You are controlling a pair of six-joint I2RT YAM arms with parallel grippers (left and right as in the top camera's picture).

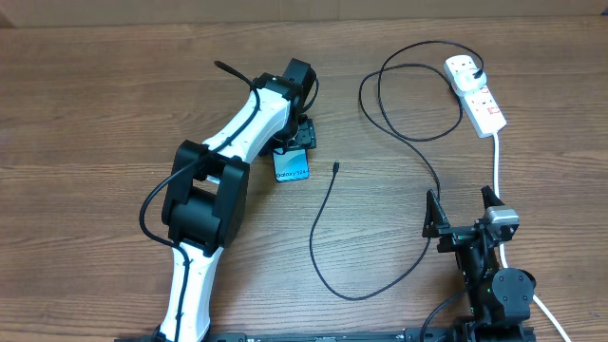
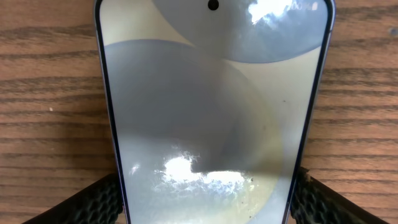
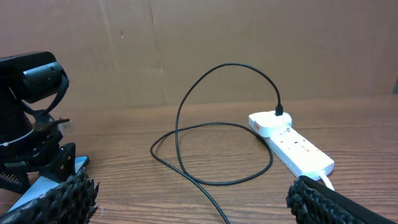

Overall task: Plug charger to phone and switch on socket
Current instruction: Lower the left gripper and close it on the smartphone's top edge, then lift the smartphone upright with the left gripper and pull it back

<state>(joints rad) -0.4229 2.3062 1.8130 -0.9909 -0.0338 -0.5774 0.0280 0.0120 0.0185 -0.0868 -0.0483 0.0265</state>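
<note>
Right gripper (image 1: pixel 460 204): nearest the robot's base, at the right of the table (image 1: pixel 95 114); its fingers (image 3: pixel 68 196) stand wide apart with nothing between them.
Cable (image 1: pixel 328 218): thin and black, lying in a long curve on the wood just left of the right gripper, apart from it.
Connector tip (image 1: pixel 337 167): the cable's free end, on the table just right of the phone, not touching it.
Phone (image 1: pixel 292 168): flat on the table, screen up, at the end of the left arm; dark writing on the blue screen reads "Galaxy S24".
Left gripper (image 1: pixel 296 144): straddles the phone's far end, with one pad (image 2: pixel 93 199) at each long edge; whether they press the frame cannot be told.
Cable loops: farther back the cable makes wide loops on the wood and rises to the plug (image 3: pixel 270 122).
Power strip (image 1: pixel 480 95): white, at the far right, with the white plug in its far outlet; its red markings are too small to read.
White cord (image 1: pixel 498 157): thick, running from the strip's near end toward the right arm.
</note>
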